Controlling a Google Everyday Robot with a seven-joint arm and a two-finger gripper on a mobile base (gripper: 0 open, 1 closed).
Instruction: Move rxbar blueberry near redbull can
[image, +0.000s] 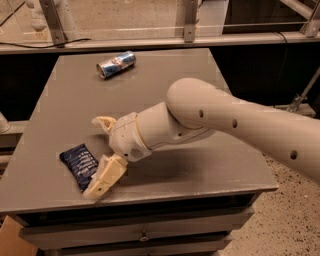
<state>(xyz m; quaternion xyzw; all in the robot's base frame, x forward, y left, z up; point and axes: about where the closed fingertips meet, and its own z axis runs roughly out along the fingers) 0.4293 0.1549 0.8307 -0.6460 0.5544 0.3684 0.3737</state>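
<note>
We log the gripper (93, 156) low over the front left part of the grey worktop (200, 75), at the end of a thick cream arm (225, 117) that comes in from the right. The jaws are spread wide and hold nothing. One finger points away toward the back of the worktop. The other slopes down toward the front edge, its tip close to that edge.

The rxbar blueberry (78, 165) lies flat on the worktop near the front left corner, just left of the gripper, with its dark blue wrapper and white lettering facing up. Its long side runs diagonally. In this view the lower finger overlaps the bar's right-hand end. We cannot tell whether it presses on the wrapper or only hangs just above it. The bar is not between the jaws.

The redbull can (116, 64) lies on its side at the back of the worktop, left of centre, with its silver end toward the left. It is well apart from the bar and the gripper, with bare worktop between them.

Below the front edge we see a drawer front (145, 234). A speckled floor (280, 220) shows at the right.
</note>
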